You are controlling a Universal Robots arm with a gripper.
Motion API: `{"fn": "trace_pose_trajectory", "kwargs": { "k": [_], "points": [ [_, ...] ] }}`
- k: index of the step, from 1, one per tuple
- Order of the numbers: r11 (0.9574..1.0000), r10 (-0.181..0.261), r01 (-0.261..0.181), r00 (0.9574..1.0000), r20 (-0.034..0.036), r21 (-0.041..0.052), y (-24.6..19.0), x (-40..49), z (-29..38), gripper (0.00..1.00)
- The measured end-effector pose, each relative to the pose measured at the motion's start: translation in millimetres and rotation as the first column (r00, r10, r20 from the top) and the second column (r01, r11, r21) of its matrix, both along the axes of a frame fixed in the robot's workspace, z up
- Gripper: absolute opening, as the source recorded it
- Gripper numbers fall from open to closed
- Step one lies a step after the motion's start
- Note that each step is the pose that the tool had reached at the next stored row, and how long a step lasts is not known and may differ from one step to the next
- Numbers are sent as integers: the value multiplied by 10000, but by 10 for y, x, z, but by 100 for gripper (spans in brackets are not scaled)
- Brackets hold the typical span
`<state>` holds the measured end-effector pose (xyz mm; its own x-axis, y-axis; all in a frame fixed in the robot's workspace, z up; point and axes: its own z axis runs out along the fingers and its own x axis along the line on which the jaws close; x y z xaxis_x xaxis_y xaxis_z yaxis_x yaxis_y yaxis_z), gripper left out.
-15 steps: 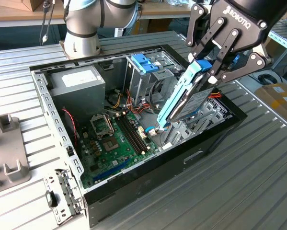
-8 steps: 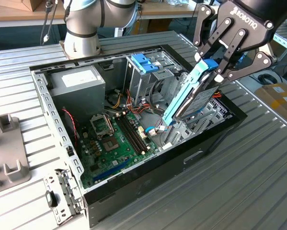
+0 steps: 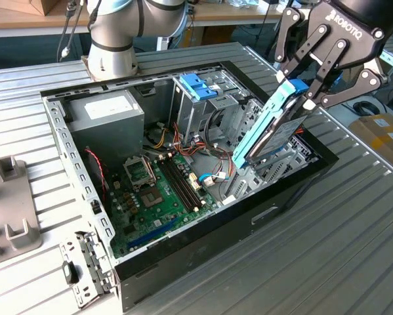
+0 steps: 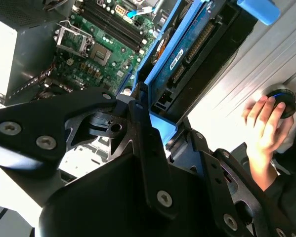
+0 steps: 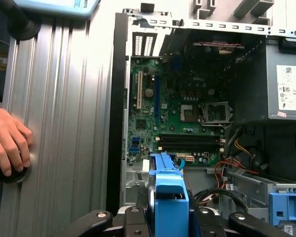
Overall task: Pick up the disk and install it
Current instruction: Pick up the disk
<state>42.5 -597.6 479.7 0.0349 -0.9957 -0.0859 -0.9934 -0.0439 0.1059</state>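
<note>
Above a ribbed aluminium table [image 3: 327,249], an open black steel computer case [image 3: 203,246] lies on its side, its green motherboard [image 3: 160,197] exposed. At the case's edge on the exterior view's right, the disk [image 3: 275,128], a flat silver slab in a smooth blue plastic frame, hangs steeply tilted, its lower end dipping among the sheet-metal bays. The gripper [image 3: 300,92] has its black fingers clamped on the frame's upper end. Tilted so, the disk looks liable to jam on a bay edge or snag the thin loose cables [image 3: 196,147].
</note>
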Motion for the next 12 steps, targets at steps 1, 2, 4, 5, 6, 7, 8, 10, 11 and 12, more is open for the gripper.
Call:
{"fn": "trace_pose_trajectory", "kwargs": {
  "k": [1,2,4,5,6,7,8,10,11,12],
  "points": [
    [10000,1,-1,10000,-1,1,3,17,-2,37],
    [10000,1,-1,10000,-3,-3,8,35,-3,37],
    [10000,0,0,10000,-9,-10,20,77,-7,37],
    [10000,0,0,10000,-12,-12,26,106,-11,37],
    [10000,0,0,10000,-15,-14,30,127,-13,37],
    [10000,1,-1,10000,-19,-17,34,153,-17,37],
    [10000,0,0,10000,-23,-21,38,172,-19,37],
    [10000,0,0,10000,-31,-33,54,214,-27,37],
    [10000,0,0,10000,-35,-39,64,235,-32,37],
    [10000,0,0,10000,-40,-45,72,254,-36,37]
  ]
}}
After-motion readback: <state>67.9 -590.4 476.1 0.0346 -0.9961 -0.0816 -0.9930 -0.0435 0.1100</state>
